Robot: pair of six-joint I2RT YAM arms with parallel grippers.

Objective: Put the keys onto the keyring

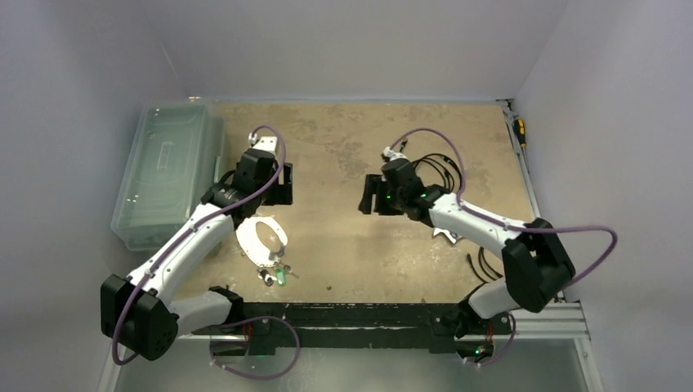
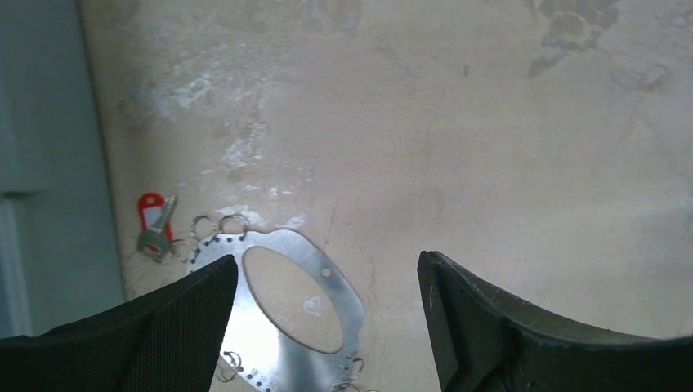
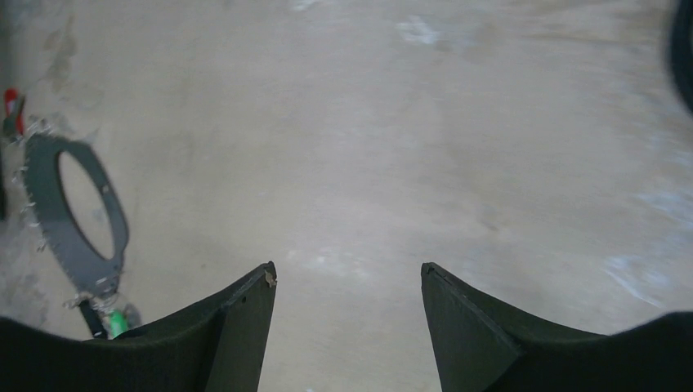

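Note:
The keyring (image 1: 248,242), a pale silver oval plate with small split rings along its rim, lies flat on the table. A green-headed key (image 1: 280,274) and a dark one (image 1: 266,278) lie at its near end. In the left wrist view the keyring (image 2: 351,298) lies below the fingers, with a red-headed key (image 2: 154,224) at its far left. My left gripper (image 1: 276,189) is open and empty just beyond the keyring. My right gripper (image 1: 369,196) is open and empty at mid-table. Its wrist view shows the keyring (image 3: 45,216) and the green key (image 3: 119,322) far left.
A clear plastic bin (image 1: 167,175) stands along the table's left edge and shows in the left wrist view (image 2: 41,163). A black coiled cable (image 1: 440,167) and a silver wrench (image 1: 447,237) lie by the right arm. A yellow-handled tool (image 1: 520,131) lies at the far right edge.

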